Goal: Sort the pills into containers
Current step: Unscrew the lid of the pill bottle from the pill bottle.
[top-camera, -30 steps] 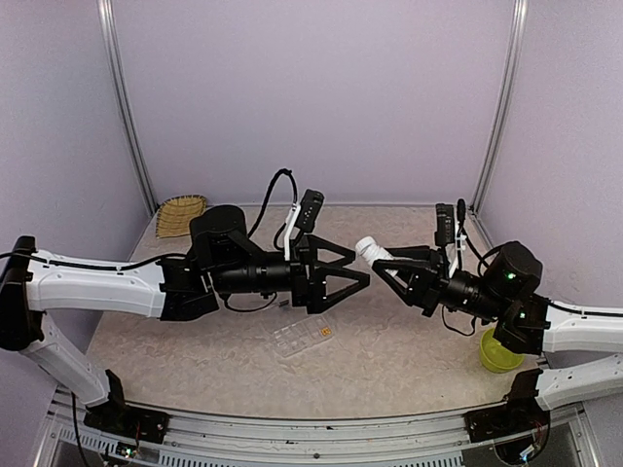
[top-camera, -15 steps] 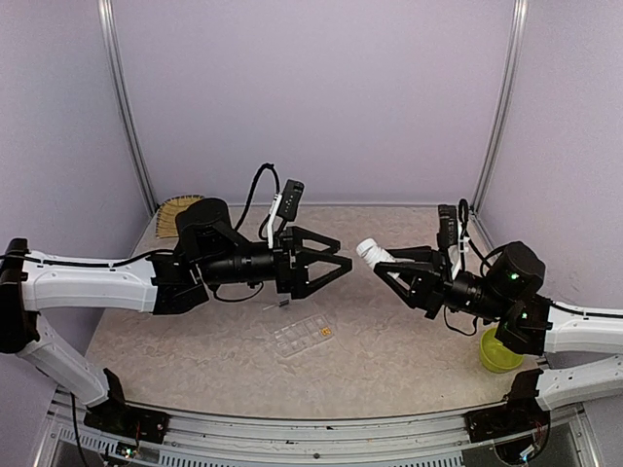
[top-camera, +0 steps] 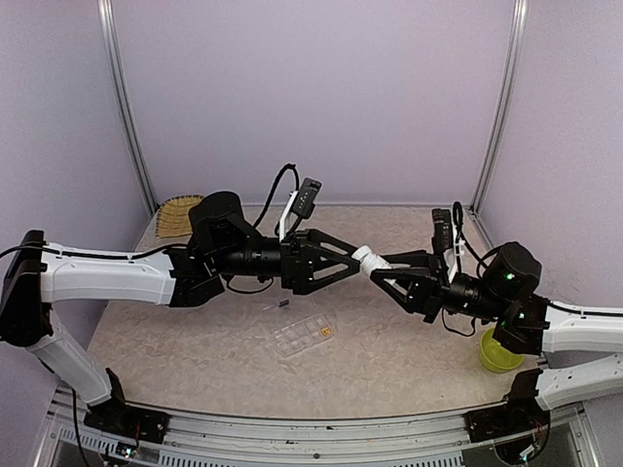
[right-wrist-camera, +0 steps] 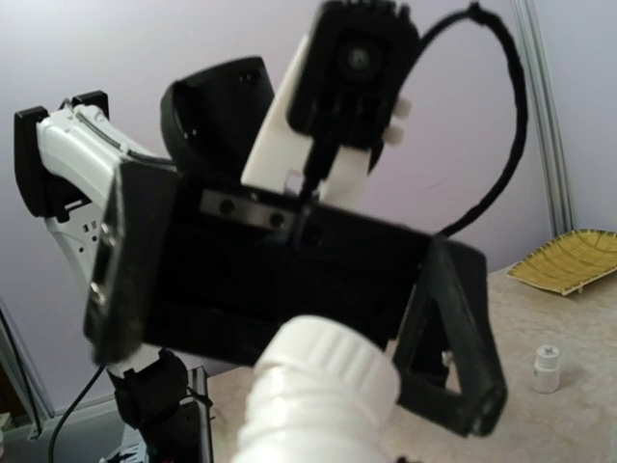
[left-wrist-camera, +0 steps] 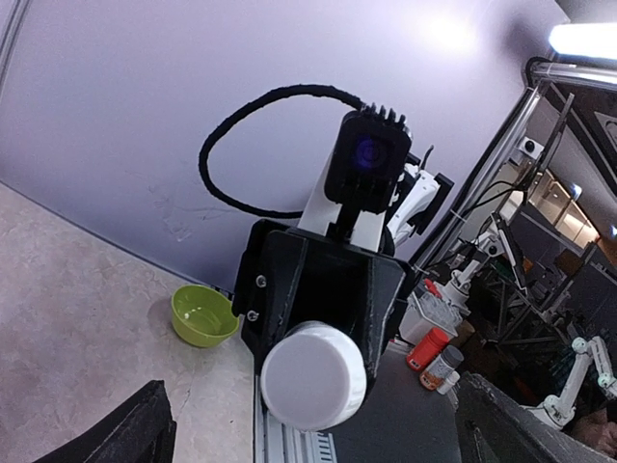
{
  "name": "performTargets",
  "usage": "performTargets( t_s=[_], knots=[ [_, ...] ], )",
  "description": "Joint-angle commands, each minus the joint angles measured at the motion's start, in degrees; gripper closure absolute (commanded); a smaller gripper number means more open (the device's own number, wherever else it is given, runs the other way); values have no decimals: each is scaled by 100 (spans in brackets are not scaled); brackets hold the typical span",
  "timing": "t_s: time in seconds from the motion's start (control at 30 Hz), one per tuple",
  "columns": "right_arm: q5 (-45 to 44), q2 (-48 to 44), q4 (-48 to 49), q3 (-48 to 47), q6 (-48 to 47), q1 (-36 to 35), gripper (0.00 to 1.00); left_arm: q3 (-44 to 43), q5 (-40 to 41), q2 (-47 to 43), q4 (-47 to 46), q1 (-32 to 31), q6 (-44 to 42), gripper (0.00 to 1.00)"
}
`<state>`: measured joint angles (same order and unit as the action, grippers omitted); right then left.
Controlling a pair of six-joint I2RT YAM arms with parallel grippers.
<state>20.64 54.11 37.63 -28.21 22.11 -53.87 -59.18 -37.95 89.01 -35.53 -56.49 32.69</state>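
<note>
My right gripper point(top-camera: 385, 269) is shut on a small white bottle point(top-camera: 370, 259) and holds it above the table, cap toward the left arm. My left gripper point(top-camera: 358, 261) is open, and its black fingers point(left-wrist-camera: 130, 434) stand wide on either side of the bottle's white cap point(left-wrist-camera: 313, 376). In the right wrist view the bottle point(right-wrist-camera: 323, 395) fills the bottom, with the left gripper's finger point(right-wrist-camera: 453, 357) just behind it. The clear organizer box point(top-camera: 297, 339) lies on the table below, with orange pills point(top-camera: 326, 332) in one cell.
A small dark thing point(top-camera: 282, 305) lies on the table near the box. A yellow-green bowl point(top-camera: 499, 352) stands at the right. A wicker basket point(top-camera: 180, 214) sits at the back left. A second small white bottle point(right-wrist-camera: 547, 367) stands on the table.
My left gripper, which had drawn back to the left half a second ago, has moved right again, and its open fingers now flank the bottle cap. The right arm has barely moved.
</note>
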Motion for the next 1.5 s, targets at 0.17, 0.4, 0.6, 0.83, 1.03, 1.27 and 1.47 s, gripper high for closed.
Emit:
performTargets(
  t_s=[0.17,0.4,0.6,0.83,1.03,1.27,1.47],
  knots=[
    [133,92,193,-90,5,24,92,-282,-332,96,-318,41,132,7],
    [124,57,166,-114,-11,19,92,-329,-435,175,-323,39,184,13],
    [163,78,135,-139,-28,17,92,-346,-484,222,-371,37,239,17],
    [177,76,104,-158,-37,24,92,-390,-543,272,-463,50,311,28],
    [194,56,46,-172,-57,23,92,-410,-616,309,-559,68,404,36],
    [176,30,51,-175,-70,25,92,-412,-664,351,-560,73,438,40],
    [168,48,50,-174,-73,25,92,-365,-663,328,-608,77,440,47]
  ],
)
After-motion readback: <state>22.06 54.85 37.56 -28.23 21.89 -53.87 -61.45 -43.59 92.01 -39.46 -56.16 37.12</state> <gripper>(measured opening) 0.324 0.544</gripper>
